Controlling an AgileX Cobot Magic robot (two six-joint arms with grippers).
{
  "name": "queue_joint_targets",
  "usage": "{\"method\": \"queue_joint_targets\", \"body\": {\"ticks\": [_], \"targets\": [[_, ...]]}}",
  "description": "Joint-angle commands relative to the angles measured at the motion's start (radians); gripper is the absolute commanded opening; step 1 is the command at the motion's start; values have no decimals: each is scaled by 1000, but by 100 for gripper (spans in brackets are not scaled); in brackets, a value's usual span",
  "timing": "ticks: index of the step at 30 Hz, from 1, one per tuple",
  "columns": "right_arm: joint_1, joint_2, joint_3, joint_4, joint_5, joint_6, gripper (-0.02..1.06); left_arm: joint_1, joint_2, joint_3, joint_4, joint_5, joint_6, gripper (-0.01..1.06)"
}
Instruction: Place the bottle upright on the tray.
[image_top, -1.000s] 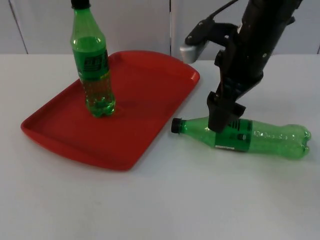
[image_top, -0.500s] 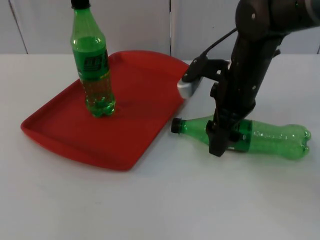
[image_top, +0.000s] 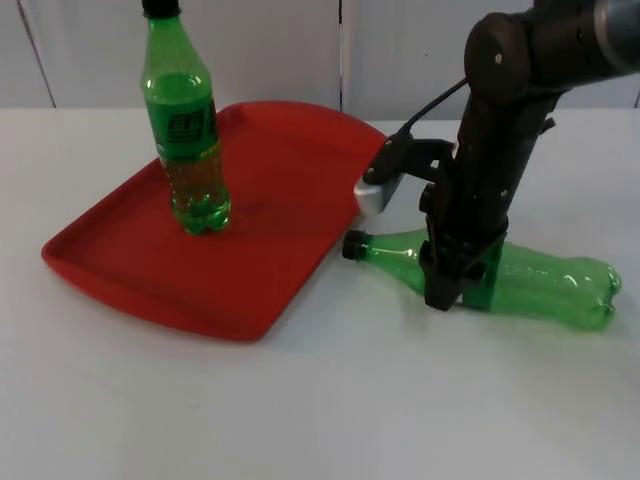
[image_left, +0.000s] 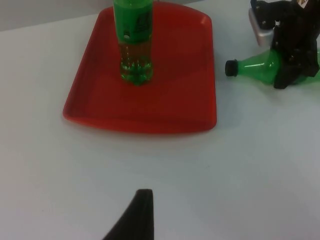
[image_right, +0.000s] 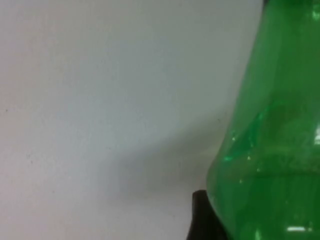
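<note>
Top view: the right gripper (image_top: 447, 283) has come down over the lying bottle (image_top: 520, 283) beside the tray (image_top: 300, 170); its fingers look closed on the bottle. It can lift next. Left gripper (image_left: 134, 215) waits; I cannot tell its fingers.

Even, bright diffuse light from overhead, no hard glare on the table (image_top: 300, 400). Soft shadow hugs the lying bottle (image_top: 520, 282) just under the right gripper (image_top: 450, 285); fainter one under the tray (image_top: 280, 200) edge. Small highlights on the bottle wall beside the pincer's fingertip (image_right: 200, 220), which is soft, out of focus. Left wrist view slightly hazy, fingertip (image_left: 135, 215) blurred.
</note>
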Motion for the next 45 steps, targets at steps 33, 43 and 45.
{"method": "queue_joint_targets", "body": {"ticks": [33, 43, 45], "targets": [[1, -456, 54, 423, -617, 77, 0, -7, -4, 5, -7, 1, -5, 105], [3, -456, 112, 603, -955, 82, 0, -7, -4, 5, -7, 1, -5, 105], [3, -456, 112, 603, -1005, 96, 0, -7, -4, 5, -7, 1, -5, 105]]}}
